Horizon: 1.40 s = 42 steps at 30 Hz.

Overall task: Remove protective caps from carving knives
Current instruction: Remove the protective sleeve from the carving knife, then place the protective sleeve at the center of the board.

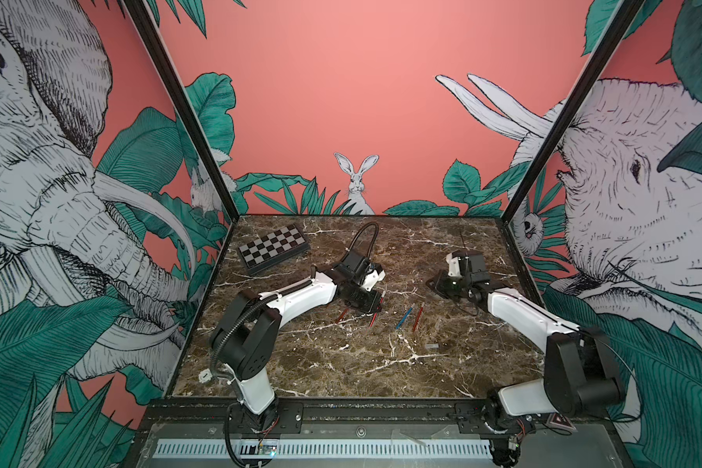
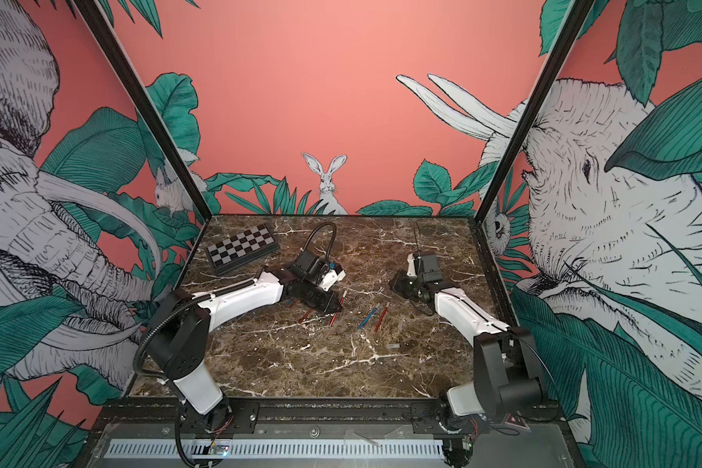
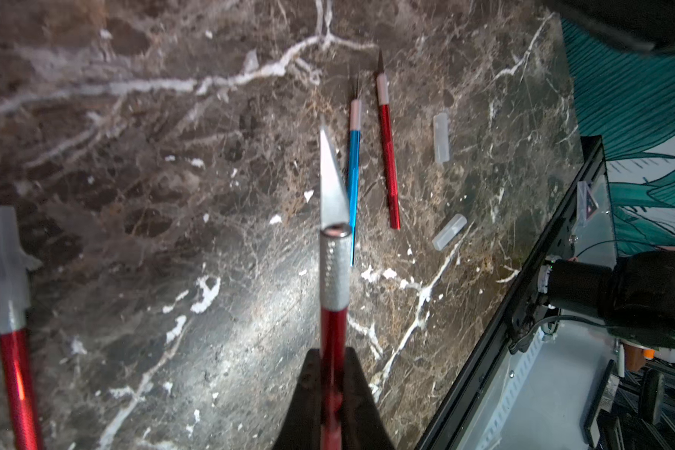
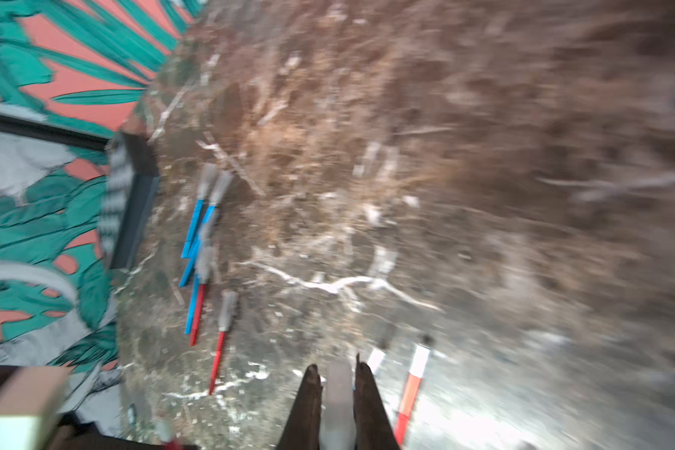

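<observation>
I had the left gripper (image 3: 333,354) clamped on a bare-bladed red knife (image 3: 334,272) and the right gripper (image 4: 338,368) pinching a clear cap (image 4: 339,397). Two uncapped knives (image 3: 388,156) and two loose caps (image 3: 441,136) lay nearby on the marble table (image 1: 300,364), with the checkered board (image 1: 274,248) far back.

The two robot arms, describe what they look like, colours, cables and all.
Both arms have smooth white link shells between bulky black joint housings. The left arm carries a ribbed black conduit; the right arm a thin black wire. The left gripper and right gripper end in dark tapering fingers.

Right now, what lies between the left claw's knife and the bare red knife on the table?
One blue knife, shown in the left wrist view.
</observation>
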Tool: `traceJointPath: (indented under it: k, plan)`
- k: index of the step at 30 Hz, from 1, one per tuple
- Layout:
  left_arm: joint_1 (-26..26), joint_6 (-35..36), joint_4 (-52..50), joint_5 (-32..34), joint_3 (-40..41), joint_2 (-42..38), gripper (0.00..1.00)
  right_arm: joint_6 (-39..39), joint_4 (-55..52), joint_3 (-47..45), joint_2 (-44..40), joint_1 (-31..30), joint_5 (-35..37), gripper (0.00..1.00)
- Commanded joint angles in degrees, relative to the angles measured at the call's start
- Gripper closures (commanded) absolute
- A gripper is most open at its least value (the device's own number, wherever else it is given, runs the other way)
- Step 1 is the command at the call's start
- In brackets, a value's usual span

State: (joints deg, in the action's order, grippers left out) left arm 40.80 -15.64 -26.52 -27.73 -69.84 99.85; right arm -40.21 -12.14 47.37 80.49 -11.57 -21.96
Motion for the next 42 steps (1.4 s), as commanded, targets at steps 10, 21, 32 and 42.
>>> traceJointPath:
  k: [10, 21, 32, 42]
  plan:
    - [2.81, 2.19, -5.01, 3.28, -10.04, 10.27, 1.00, 8.20, -21.19, -4.34, -3.76, 6.66, 1.73, 0.95]
    - [4.07, 1.53, -5.75, 5.02, -12.80, 14.51, 1.00, 11.41, -22.46, -3.17, 2.40, 6.85, 4.60, 0.91]
    - [4.95, 2.22, -9.83, 7.60, -17.11, 18.16, 1.00, 11.55, -19.68, -1.94, 7.11, 6.75, 4.74, 0.82]
    - [5.26, 1.41, -11.83, 7.27, -19.39, 20.42, 1.00, 11.77, -19.85, -1.23, 7.33, 6.75, 5.37, 0.74]
